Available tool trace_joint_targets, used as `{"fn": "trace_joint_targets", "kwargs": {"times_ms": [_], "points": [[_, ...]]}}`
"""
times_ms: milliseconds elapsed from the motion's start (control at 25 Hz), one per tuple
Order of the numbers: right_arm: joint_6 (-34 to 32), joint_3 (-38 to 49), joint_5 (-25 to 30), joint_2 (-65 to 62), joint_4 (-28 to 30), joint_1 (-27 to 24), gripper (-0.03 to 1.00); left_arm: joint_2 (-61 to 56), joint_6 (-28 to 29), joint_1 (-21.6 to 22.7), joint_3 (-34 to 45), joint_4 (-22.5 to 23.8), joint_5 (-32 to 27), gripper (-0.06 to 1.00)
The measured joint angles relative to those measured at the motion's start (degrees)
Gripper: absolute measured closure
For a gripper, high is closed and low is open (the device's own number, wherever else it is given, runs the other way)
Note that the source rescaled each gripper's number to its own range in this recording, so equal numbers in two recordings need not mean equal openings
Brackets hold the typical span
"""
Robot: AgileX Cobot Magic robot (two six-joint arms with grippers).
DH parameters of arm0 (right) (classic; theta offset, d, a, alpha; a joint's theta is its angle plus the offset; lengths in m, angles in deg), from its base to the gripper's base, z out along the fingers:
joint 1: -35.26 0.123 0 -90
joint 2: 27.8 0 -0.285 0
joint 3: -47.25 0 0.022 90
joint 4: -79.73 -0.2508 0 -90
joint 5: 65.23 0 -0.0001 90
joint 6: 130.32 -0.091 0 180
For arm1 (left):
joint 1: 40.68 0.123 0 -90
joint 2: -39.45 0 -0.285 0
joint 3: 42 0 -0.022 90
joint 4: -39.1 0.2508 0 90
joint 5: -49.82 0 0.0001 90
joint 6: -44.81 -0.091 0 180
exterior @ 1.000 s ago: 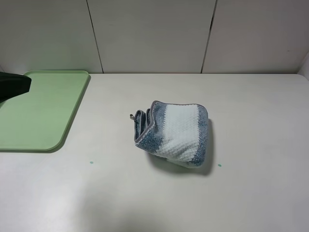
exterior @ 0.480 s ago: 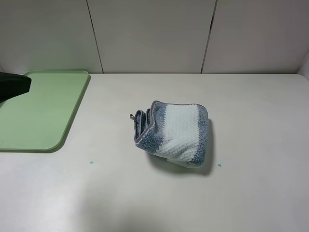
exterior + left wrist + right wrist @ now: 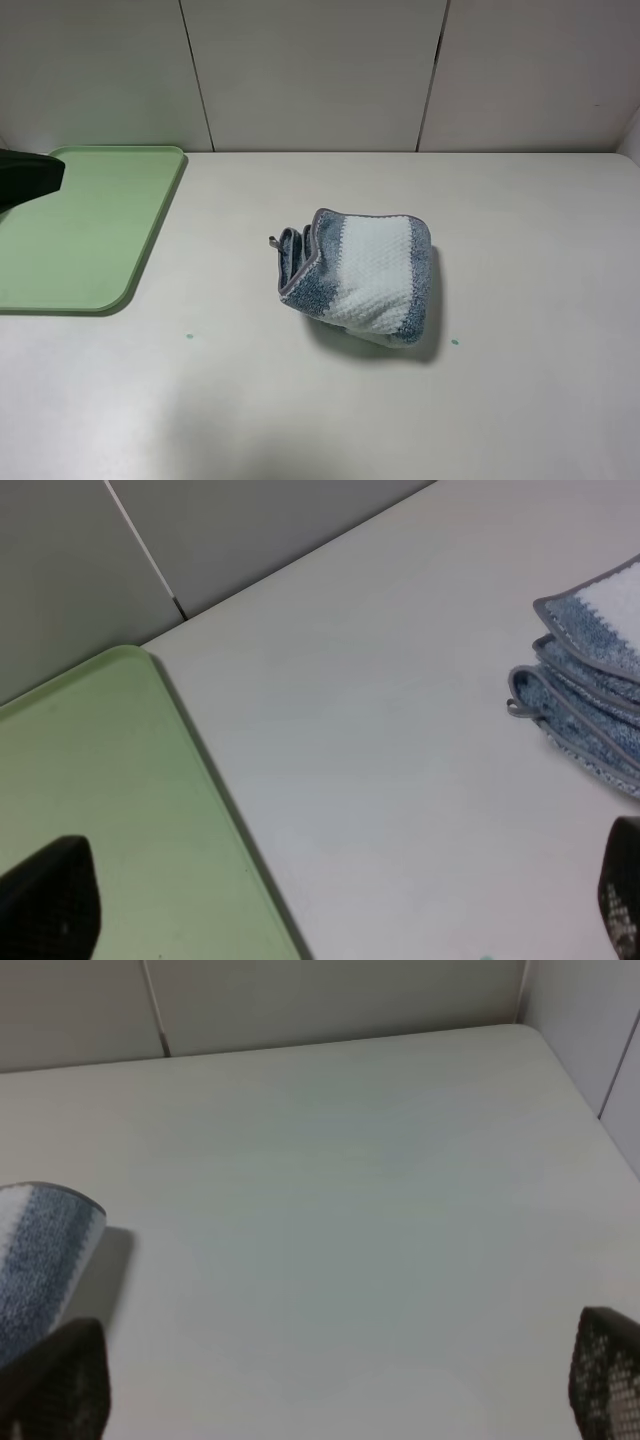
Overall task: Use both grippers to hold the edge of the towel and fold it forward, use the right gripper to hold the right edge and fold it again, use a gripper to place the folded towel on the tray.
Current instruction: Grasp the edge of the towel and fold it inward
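Observation:
The towel (image 3: 360, 272) lies folded in a loose, slightly bulging bundle in the middle of the table, layered hem edges facing left. It also shows in the left wrist view (image 3: 590, 705) and the right wrist view (image 3: 40, 1250). The pale-green tray (image 3: 80, 230) lies bare at the far left, also in the left wrist view (image 3: 100, 780). My left gripper (image 3: 337, 920) is open and empty over the tray's right edge, left of the towel; a black part of that arm (image 3: 28, 180) shows at the exterior view's left edge. My right gripper (image 3: 332, 1390) is open and empty, right of the towel, out of the exterior view.
The white table (image 3: 520, 230) ends at a grey panelled wall (image 3: 310, 70) at the back and a side wall at the far right (image 3: 600, 1030). Two tiny green marks sit on the tabletop, one (image 3: 189, 336) left of the towel and one (image 3: 455, 341) right of it.

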Motion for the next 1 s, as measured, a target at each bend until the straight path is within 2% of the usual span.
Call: {"fn": "trace_joint_targets", "kwargs": {"times_ms": [760, 880, 1000], "points": [[0.0, 0.0, 0.0, 0.0, -0.11, 0.0, -0.03, 0.0, 0.0, 0.0, 0.0, 0.0, -1.02, -0.06], [0.0, 0.0, 0.0, 0.0, -0.11, 0.0, -0.03, 0.28, 1.18, 0.0, 0.0, -1.61, -1.02, -0.06], [0.0, 0.0, 0.0, 0.0, -0.11, 0.0, -0.03, 2.61, 3.83, 0.0, 0.0, -6.12, -1.02, -0.06]]}}
